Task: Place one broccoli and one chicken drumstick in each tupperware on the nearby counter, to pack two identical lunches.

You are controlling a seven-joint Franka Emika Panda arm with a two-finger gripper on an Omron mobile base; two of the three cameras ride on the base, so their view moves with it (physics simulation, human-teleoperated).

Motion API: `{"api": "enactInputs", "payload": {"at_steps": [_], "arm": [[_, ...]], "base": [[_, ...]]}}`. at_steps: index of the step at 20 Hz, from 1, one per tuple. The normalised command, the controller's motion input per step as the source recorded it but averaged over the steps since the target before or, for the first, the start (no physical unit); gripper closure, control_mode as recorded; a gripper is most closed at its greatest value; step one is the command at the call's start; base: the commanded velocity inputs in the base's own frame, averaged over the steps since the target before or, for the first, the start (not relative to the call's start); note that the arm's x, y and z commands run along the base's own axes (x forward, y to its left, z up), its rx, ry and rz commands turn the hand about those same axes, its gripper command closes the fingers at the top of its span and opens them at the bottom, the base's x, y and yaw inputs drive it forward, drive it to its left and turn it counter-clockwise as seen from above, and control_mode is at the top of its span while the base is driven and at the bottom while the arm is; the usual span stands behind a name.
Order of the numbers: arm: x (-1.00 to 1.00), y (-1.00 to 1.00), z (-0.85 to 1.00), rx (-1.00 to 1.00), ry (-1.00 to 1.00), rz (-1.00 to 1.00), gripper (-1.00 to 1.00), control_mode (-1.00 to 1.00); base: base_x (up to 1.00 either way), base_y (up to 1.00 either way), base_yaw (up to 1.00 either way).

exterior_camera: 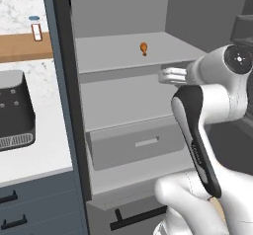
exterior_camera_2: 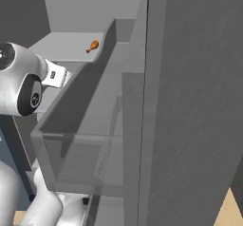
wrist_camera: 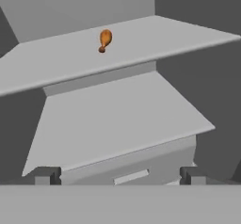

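On the upper shelf (exterior_camera: 123, 56) of the open fridge, you have one orange drumstick (exterior_camera: 143, 48) lying alone, well back from the front edge and apart from the walls. In the hand view its fat end points up and away and the thin bone end points down toward you. The second shelf (wrist_camera: 113, 119) below it is bare, and a drawer (exterior_camera: 138, 147) sits under that.

Your hand (wrist_camera: 117, 175) is outside the fridge, level with the gap between the two shelves and well short of the drumstick. Its two tips stand far apart at the bottom of the hand view, so it is spread wide and carries nothing.

To your left, the counter (exterior_camera: 34, 155) holds a dark toaster (exterior_camera: 15, 110); you will carry the drumstick out that way.

Expect the drumstick to be light and stiff, so weight will be no trouble, but its rounded, tapering form will likely want to roll or squirt out of a loose pinch. You should probably close across the thick meaty end, or just where it narrows toward the bone, with the fingers set crosswise to its length. The bone itself looks too thin for a sure hold.

You will need to lift the hand above the shelf's front edge before reaching in, and headroom under the fridge's roof looks limited.
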Motion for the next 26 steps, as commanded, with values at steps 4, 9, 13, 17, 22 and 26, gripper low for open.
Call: {"api": "enactInputs", "payload": {"at_steps": [4,9,13,17,22,26], "arm": [[0.34,0.0,0.44,-0.02,-0.02,0.0,-1.0,-1.0],[0.34,0.0,0.18,-0.03,-0.05,0.0,-1.0,-1.0],[0.58,0.0,0.0,0.0,0.0,0.0,-1.0,-1.0],[0.68,0.0,0.0,0.0,0.01,0.0,-1.0,-1.0],[0.77,0.0,-0.01,0.0,0.03,0.0,-1.0,-1.0],[0.79,0.0,-0.1,0.0,0.06,0.0,-1.0,-1.0]], "base": [[0.0,0.0,0.0],[0.0,0.0,0.0],[0.0,0.0,0.0],[0.0,0.0,0.0],[0.0,0.0,0.0],[0.0,0.0,0.0]]}}
